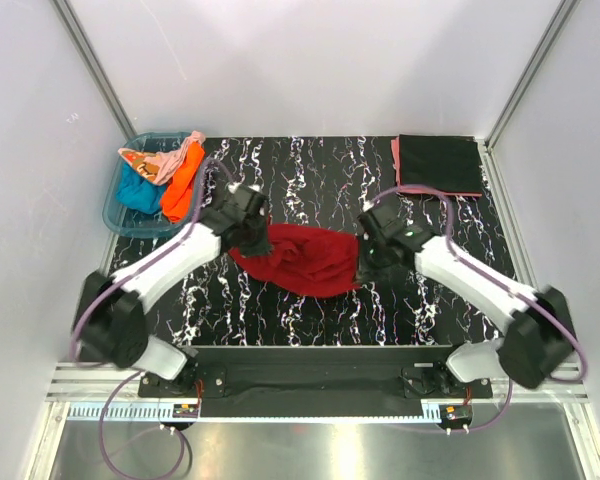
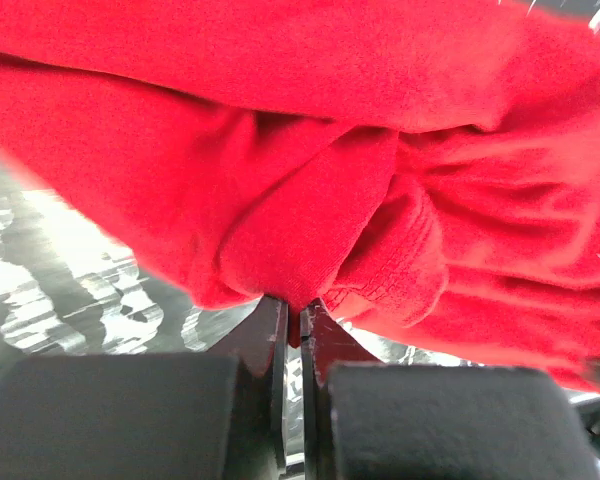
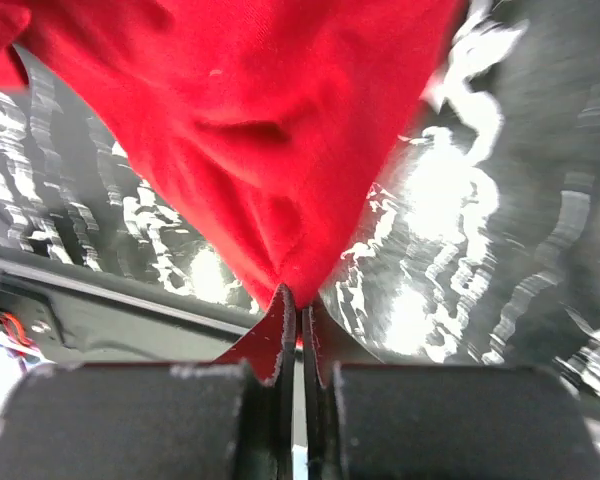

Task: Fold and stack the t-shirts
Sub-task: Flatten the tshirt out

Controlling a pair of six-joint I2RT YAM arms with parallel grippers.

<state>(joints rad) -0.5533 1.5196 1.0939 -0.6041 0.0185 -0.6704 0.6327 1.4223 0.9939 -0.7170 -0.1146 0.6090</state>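
Note:
A dark red t-shirt (image 1: 302, 258) lies bunched on the black marbled table between my two arms. My left gripper (image 1: 252, 240) is shut on its left end; in the left wrist view the red cloth (image 2: 310, 190) is pinched at the gripper (image 2: 300, 312). My right gripper (image 1: 365, 262) is shut on the shirt's right end, where a point of red cloth (image 3: 270, 150) runs into the gripper (image 3: 298, 300). A folded black t-shirt (image 1: 438, 162) lies on a salmon pink one (image 1: 395, 158) at the back right. Teal (image 1: 138, 190), orange (image 1: 183, 182) and pale peach (image 1: 150, 163) t-shirts fill the tub.
The blue translucent tub (image 1: 116, 215) stands at the back left corner of the table (image 1: 310, 180). White walls with metal posts close in the back and sides. The arms' base rail (image 1: 315, 365) runs along the near edge.

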